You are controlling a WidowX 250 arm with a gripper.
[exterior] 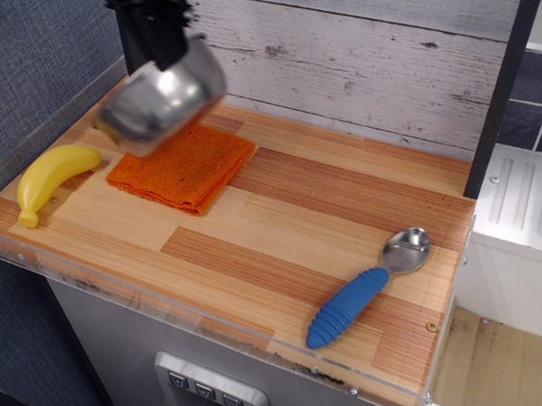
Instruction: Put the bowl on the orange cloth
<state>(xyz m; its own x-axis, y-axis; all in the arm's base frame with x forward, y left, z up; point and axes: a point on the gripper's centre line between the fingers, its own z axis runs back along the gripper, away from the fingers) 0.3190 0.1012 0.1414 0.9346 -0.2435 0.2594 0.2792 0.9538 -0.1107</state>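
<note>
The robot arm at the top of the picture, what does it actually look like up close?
Only the lower end shows. The gripper is black and boxy, blurred, with uneven dark edges that may be cables or brackets. No markings or lettering can be made out. The rest of the arm is cut off by the top edge.

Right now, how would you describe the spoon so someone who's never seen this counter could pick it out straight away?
Start at the wooden counter and go to its front right corner, far from the orange cloth and the banana on the left. The spoon lies flat there on its own. Its chunky ribbed blue handle and small shiny metal bowl end set it apart.
</note>
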